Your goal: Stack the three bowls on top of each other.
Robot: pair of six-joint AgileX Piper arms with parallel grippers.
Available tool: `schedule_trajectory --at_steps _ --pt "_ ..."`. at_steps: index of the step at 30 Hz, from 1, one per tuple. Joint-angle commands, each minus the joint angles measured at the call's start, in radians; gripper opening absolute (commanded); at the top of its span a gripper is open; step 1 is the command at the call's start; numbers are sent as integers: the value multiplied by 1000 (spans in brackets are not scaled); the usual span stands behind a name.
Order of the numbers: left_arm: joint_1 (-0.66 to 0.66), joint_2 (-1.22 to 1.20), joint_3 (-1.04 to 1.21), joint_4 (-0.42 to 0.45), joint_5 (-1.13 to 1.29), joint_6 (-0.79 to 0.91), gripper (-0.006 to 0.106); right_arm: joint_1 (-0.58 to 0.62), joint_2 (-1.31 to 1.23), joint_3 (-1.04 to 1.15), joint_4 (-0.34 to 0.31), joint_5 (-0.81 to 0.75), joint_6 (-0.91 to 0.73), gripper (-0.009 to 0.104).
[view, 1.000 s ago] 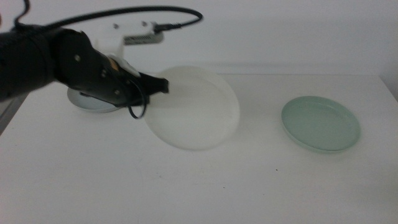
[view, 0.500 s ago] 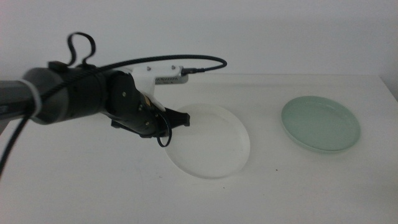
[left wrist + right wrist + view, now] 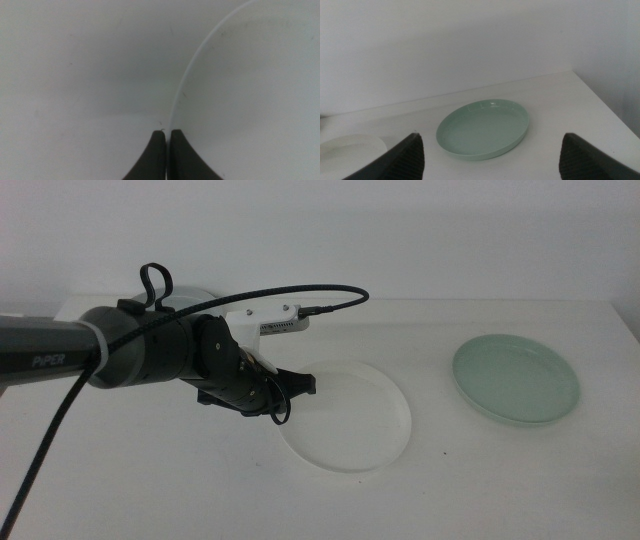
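Note:
The white bowl (image 3: 352, 422) lies almost flat on the table's middle. My left gripper (image 3: 306, 383) is at its near-left rim, and in the left wrist view the left gripper (image 3: 166, 133) is shut on the thin rim of the white bowl (image 3: 250, 100). The pale mint green bowl (image 3: 515, 380) rests alone at the right. The grey-blue bowl is hidden behind the left arm. My right gripper (image 3: 491, 139) is open, out of the middle view, facing the green bowl (image 3: 482, 129), with the white bowl (image 3: 350, 147) off to one side.
The white table (image 3: 150, 480) ends at a right edge just past the green bowl. The left arm's black cable (image 3: 300, 288) arches above the table behind the white bowl. A pale wall stands behind.
The left gripper carried the white bowl right and down. The bowl was tilted up and now lies nearly flat. The green bowl has not moved.

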Motion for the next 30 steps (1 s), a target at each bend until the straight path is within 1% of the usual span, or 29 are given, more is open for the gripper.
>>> schedule_trajectory --at_steps 1,4,7,9,12,16,20,22,25,27,30 --pt "-3 -2 -2 -27 -18 4 -1 -3 -4 4 -10 -7 -4 92" --pt "-3 -2 -2 -37 -18 4 1 -3 -4 4 -10 -7 -4 92" --pt "-3 -2 -2 -37 -6 4 5 -3 -4 4 -10 -7 -4 92" --pt "-3 -2 -2 -37 6 4 11 -3 -4 4 -10 -7 -4 92" --pt "-3 -4 -2 -37 16 29 23 -3 -4 4 -10 -7 -4 92" --pt "4 -47 -2 -20 39 57 55 -3 -4 4 -10 -7 -4 92" --pt "55 -135 -37 66 126 55 94 -3 -4 4 -10 -7 -4 92" --pt "99 -173 -75 82 209 52 94 -3 -4 4 -10 -7 -4 92" --pt "202 -182 -198 112 413 52 94 -3 -4 4 -10 -7 -4 92" --pt "278 -160 -294 161 528 54 94 -3 -4 4 -10 -7 -4 92" --pt "369 -117 -411 235 592 56 94 -3 -4 4 -10 -7 -4 92"
